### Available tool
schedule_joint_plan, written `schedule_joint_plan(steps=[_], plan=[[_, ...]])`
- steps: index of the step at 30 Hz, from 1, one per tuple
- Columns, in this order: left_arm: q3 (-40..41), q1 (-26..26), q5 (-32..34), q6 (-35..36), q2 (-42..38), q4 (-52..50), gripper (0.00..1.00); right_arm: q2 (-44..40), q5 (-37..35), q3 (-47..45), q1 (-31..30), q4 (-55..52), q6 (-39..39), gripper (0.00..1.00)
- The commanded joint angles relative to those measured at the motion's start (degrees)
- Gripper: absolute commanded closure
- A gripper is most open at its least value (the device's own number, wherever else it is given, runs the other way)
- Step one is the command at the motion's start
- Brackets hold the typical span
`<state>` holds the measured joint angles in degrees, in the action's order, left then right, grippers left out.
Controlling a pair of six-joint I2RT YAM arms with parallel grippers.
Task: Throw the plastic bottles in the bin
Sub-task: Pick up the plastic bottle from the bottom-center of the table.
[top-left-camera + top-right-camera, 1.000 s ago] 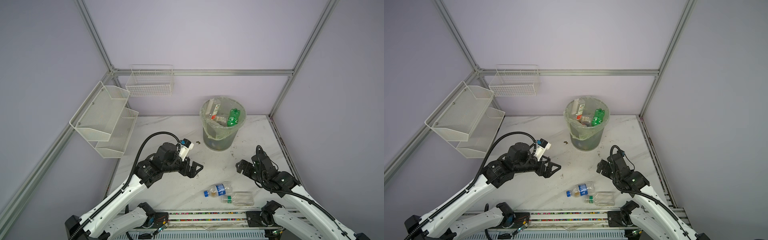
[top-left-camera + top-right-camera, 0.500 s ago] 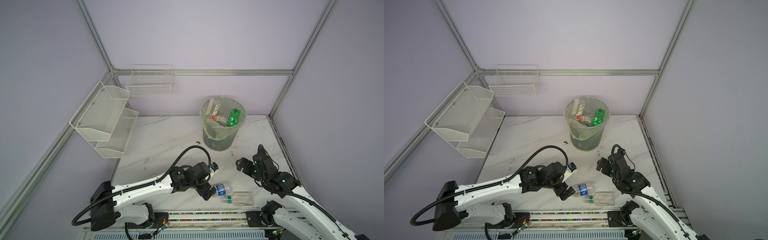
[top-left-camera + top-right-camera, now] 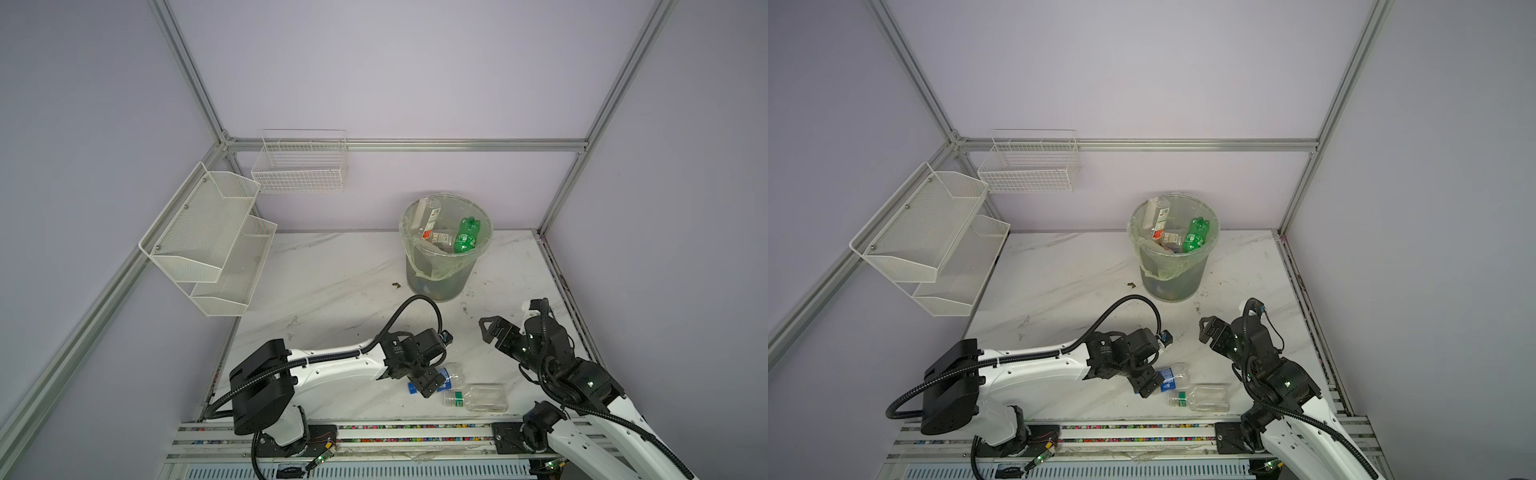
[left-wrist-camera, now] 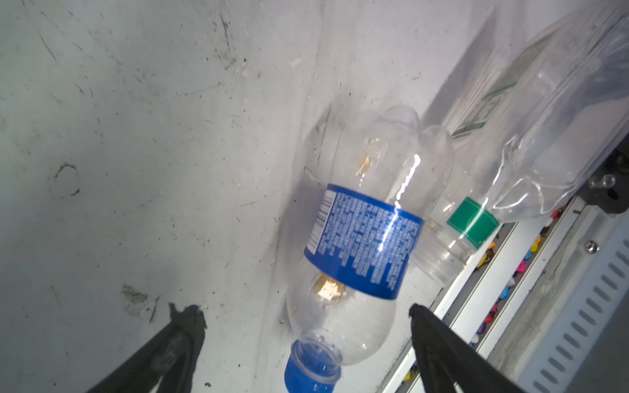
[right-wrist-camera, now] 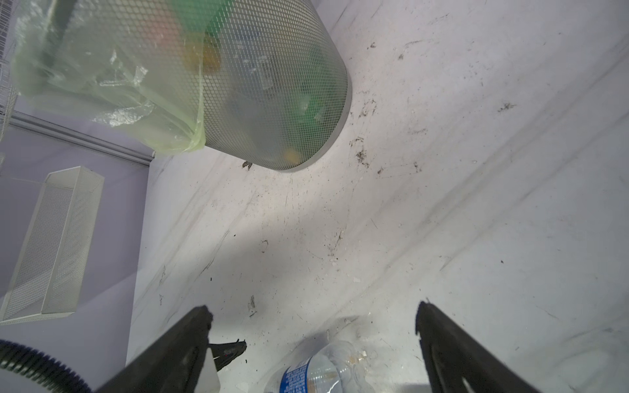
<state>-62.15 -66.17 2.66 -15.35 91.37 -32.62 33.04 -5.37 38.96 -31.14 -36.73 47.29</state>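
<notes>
We have the left gripper (image 4: 303,316) down over the blue-label bottle (image 4: 364,238), jaws wide, one each side of its tapered cap end, neither touching it. We see two risks. Closing on that taper could squirt the light bottle out or set it rolling. The green-label bottle (image 4: 473,224) lies just beside it, maybe touching, at the table (image 3: 332,282) front edge, so a jaw could clip it onto the rail (image 3: 374,432). The right gripper (image 3: 490,330) hovers spread, holding nothing. The bin (image 3: 444,282) stands well apart at the back, part full.
</notes>
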Motion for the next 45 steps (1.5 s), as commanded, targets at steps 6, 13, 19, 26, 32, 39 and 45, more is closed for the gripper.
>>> schedule_joint_plan(steps=[6,13,19,26,32,39,45], plan=[[-5.58,-0.54,-3.48,-2.51,3.5,2.66,0.1,-0.76,-1.3,-0.47,0.11,-1.32,0.43,0.03],[-5.24,-0.62,-1.87,-3.56,5.26,2.47,0.18,-1.39,-1.61,-0.11,0.1,-1.28,0.39,0.03],[-5.13,-0.71,-1.15,-4.94,6.63,1.73,0.2,-1.57,-1.84,0.5,0.04,-1.41,0.22,0.03],[-4.81,-0.71,3.59,-5.39,7.44,0.2,0.26,-1.84,-1.95,0.38,0.11,-1.41,0.31,0.03],[-5.88,-0.69,5.8,-5.83,8.71,-2.43,0.37,-2.45,-2.11,0.5,0.11,-1.72,0.55,0.03],[-7.04,-0.54,10.95,-5.92,4.85,-5.55,0.46,-2.9,-2.13,0.37,0.11,-1.66,0.53,0.03],[-9.86,1.12,20.68,-9.84,0.68,-12.92,0.53,-2.45,-2.63,1.18,0.06,-2.17,0.13,0.03]])
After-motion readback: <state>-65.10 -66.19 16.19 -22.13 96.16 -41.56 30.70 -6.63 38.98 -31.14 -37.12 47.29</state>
